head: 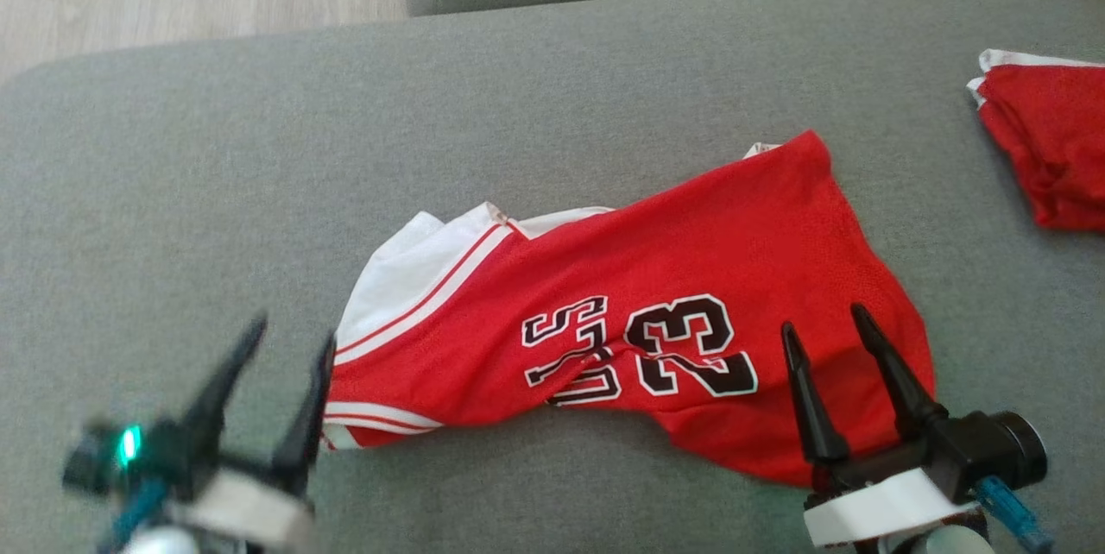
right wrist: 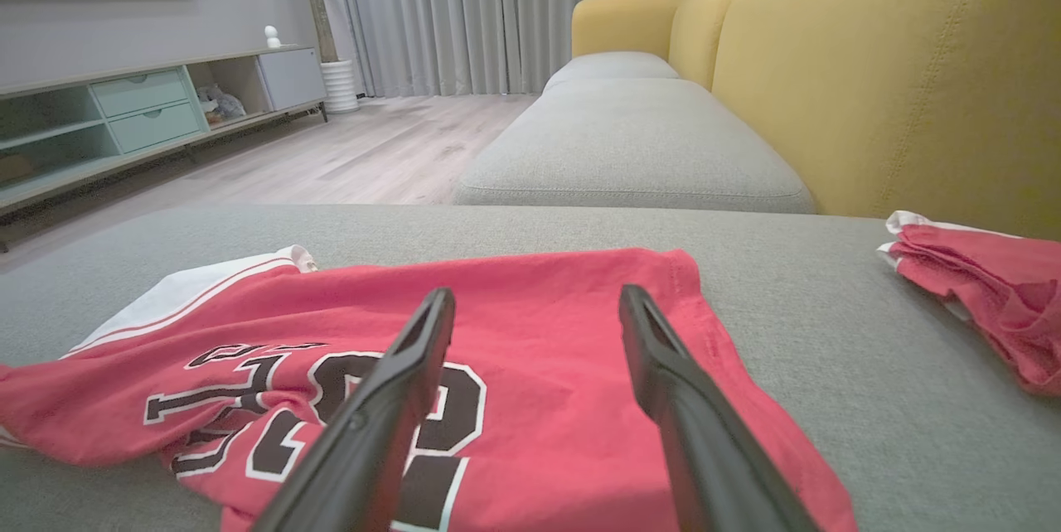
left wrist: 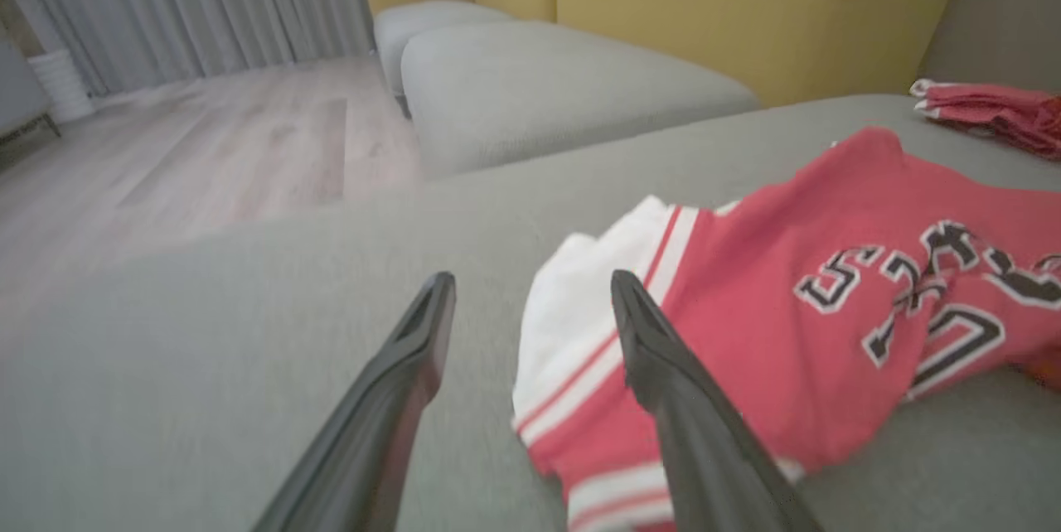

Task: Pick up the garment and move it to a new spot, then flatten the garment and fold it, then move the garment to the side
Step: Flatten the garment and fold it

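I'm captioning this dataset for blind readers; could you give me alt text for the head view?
A red jersey with white trim and the number 23 lies rumpled on a grey cushion. The left end effector hovers open by its white-striped end, the right end effector open over its red end. Another red garment lies at far right.

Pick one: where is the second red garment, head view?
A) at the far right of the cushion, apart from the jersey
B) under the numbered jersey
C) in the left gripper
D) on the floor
A: the second red garment lies at the right edge of the view, with bare grey cushion between it and the jersey.
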You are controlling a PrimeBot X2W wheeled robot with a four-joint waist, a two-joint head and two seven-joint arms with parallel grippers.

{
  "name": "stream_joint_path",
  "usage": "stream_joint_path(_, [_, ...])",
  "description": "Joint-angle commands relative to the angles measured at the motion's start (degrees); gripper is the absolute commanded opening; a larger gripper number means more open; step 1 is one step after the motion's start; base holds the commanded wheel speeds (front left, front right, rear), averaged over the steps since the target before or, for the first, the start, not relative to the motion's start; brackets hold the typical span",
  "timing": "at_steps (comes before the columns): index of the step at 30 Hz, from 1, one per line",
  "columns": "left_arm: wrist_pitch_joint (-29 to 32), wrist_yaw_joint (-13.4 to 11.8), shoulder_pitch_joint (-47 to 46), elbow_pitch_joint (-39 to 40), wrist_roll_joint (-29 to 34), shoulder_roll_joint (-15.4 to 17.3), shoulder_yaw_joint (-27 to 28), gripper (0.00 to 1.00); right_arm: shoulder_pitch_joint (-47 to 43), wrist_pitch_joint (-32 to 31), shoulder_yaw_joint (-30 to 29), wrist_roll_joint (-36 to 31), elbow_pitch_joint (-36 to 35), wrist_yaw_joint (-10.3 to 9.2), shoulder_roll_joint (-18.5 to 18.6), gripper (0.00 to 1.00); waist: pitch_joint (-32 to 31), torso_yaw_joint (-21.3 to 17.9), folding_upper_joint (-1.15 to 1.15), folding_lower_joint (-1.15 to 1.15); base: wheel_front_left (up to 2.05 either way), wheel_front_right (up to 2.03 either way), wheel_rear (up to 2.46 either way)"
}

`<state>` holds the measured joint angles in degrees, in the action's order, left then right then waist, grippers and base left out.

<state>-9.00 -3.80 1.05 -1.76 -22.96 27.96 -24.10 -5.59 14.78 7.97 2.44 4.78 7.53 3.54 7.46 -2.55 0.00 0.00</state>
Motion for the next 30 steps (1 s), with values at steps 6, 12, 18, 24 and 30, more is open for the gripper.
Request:
stream_joint_path(6, [11.18, 8.06, -19.55, 3.89, -0.2, 4.74, -0.61, 1.0, 3.7, 0.22, 2.76, -0.53, -2.31, -0.04, 2.25, 1.0, 4.19, 0.19, 0.0, 0.0, 0.0, 0.0, 0.0])
stream_joint_path(12, [21.51, 11.0, -33.72, -2.88, -4.62, 4.94, -5.93, 1.0, 6.18, 0.22, 3.78, -0.37, -2.71, -0.04, 3.12, 1.0, 7.97, -0.81, 0.0, 0.0, 0.0, 0.0, 0.0])
stream_joint_path(18, [29.97, 11.25, -41.53, -8.69, -13.03, 7.42, -14.55, 1.0, 7.97, 0.22, 4.34, -0.1, -2.72, -0.04, 2.88, 1.0, 10.65, -2.38, 0.0, 0.0, 0.0, 0.0, 0.0])
stream_joint_path(24, [32.64, 11.27, -44.75, -13.01, -18.8, 10.27, -20.33, 1.0, 8.99, 0.22, 4.83, 0.1, -2.45, -0.04, 2.26, 1.0, 11.82, -3.57, 0.0, 0.0, 0.0, 0.0, 0.0])
stream_joint_path(30, [32.64, 11.27, -46.17, -15.02, -21.14, 11.12, -23.91, 1.0, 9.34, 0.22, 4.76, 0.17, -2.47, -0.04, 1.86, 1.0, 12.21, -4.06, 0.0, 0.0, 0.0, 0.0, 0.0])
